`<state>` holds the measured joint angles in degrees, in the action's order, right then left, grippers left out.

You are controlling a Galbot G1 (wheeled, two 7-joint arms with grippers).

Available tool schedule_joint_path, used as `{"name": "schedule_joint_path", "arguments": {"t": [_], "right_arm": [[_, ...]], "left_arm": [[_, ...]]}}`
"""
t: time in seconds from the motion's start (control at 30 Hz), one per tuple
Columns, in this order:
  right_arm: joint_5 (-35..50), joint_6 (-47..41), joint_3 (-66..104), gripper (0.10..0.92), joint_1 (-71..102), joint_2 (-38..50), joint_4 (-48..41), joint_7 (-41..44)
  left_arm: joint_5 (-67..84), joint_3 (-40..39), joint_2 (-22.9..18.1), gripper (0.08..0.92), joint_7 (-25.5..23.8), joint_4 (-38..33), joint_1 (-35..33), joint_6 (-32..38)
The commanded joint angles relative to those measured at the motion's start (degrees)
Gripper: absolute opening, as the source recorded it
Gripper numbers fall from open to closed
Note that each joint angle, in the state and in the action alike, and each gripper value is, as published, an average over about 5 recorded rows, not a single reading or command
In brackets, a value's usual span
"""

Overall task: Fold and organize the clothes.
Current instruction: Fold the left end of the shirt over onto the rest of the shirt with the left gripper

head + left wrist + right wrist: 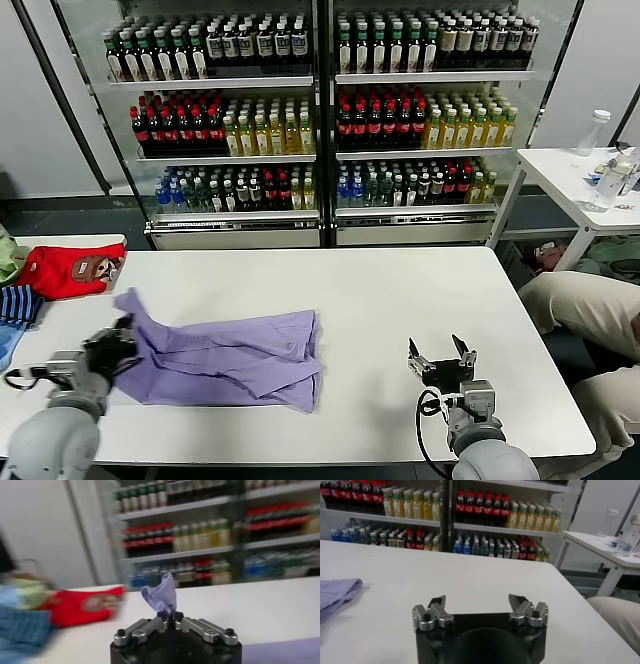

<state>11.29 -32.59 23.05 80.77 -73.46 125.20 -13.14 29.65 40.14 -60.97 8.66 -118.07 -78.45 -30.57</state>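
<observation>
The lavender T-shirt [235, 355] lies partly folded on the white table [400, 300], plain side up, left of centre. My left gripper [124, 338] is shut on the shirt's left end and lifts a flap of it just off the table. In the left wrist view the pinched purple cloth [161, 596] sticks up from between the closed fingertips of my left gripper [170, 615]. My right gripper [441, 357] is open and empty over bare table to the right of the shirt. In the right wrist view, where my right gripper [479, 602] shows, the shirt's edge [337, 592] is apart from it.
A red garment with a cartoon print [72, 268] and a blue striped garment [18, 305] lie at the table's left edge. A drinks fridge [320, 110] stands behind. A side table [580, 170] and a seated person's legs [590, 310] are at the right.
</observation>
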Motion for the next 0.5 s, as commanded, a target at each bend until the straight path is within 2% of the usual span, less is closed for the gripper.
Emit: {"name": "schedule_joint_path", "arguments": {"t": [0.03, 0.5], "right_arm": [[-0.21, -0.03, 0.15, 0.823, 0.17, -0.18, 0.2, -0.04], [-0.81, 0.05, 0.08, 0.823, 0.29, -0.73, -0.05, -0.05]], "left_arm": [[10.65, -21.44, -8.23, 0.115, -0.24, -6.46, 6.05, -2.81], [8.58, -27.9, -12.14, 0.115, 3.98, 0.66, 11.75, -2.79]]}}
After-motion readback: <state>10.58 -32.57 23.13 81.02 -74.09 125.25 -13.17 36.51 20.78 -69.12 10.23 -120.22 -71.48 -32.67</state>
